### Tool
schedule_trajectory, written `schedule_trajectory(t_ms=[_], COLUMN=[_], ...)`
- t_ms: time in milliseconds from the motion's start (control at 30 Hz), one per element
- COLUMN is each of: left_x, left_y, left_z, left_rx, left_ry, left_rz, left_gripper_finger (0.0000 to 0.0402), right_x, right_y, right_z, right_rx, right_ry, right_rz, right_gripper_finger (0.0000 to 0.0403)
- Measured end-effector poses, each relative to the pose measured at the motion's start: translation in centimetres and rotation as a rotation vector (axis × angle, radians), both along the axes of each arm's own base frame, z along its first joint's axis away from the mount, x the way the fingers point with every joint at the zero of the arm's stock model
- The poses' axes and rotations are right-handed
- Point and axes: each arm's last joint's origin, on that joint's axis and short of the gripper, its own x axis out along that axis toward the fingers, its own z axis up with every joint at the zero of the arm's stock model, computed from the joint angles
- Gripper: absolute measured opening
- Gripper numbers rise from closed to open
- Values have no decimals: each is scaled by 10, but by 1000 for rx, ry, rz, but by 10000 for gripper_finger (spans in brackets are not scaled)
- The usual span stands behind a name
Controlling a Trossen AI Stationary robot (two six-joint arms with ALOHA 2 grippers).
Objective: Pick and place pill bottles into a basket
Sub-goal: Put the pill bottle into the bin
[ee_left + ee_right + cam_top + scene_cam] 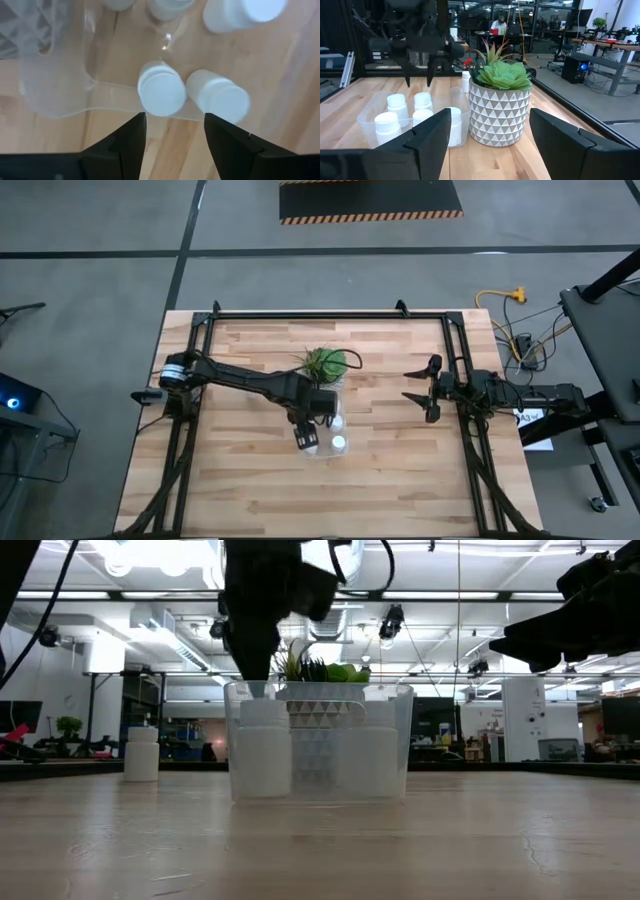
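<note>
The clear basket (pixel 330 448) stands on the wooden table just in front of the potted plant (pixel 325 363). Several white pill bottles stand upright in it, among them one (pixel 161 90) straight below my left gripper and a second (pixel 220 97) beside it. My left gripper (pixel 175 120) hangs open above the basket's near-left end (pixel 305 438), pointing down, with nothing between its fingers. One more pill bottle (pixel 141 753) stands on the table outside the basket, also seen past the plant (pixel 465 81). My right gripper (pixel 420 392) waits open at the table's right side.
The plant's white patterned pot (pixel 497 112) stands right against the basket's far side, its leaves rising above the rim. The table's black frame rails (pixel 330 314) run along the edges. Bare wood lies in front of the basket (pixel 330 490).
</note>
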Motion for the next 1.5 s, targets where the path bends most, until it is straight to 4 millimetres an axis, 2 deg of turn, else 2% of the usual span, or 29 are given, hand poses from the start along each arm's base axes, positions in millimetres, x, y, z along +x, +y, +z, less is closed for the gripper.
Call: schedule_trajectory(t_ms=[233,467,600,867,1167,1367,1500], left_x=[-16,-42,-55,-71,-81,-102,-123], left_y=[3,11,17,34,43,42,43], left_z=[32,62,70,64,43,23,15], left_rx=[32,114,128,207,198,186,194], left_ry=[-93,-136,-107,52,141,198,200], left_rz=[26,184,266,335,353,339,353], left_gripper_finger=[183,183,183,183,183,183,183], right_x=[0,0,0,0,0,0,0], right_y=[0,0,0,0,0,0,0], right_z=[0,0,0,0,0,0,0], right_rx=[1,0,0,1,1,0,0], right_ry=[0,1,1,0,0,0,0], right_rz=[1,1,1,1,1,0,0], right_gripper_finger=[260,260,260,260,260,260,260])
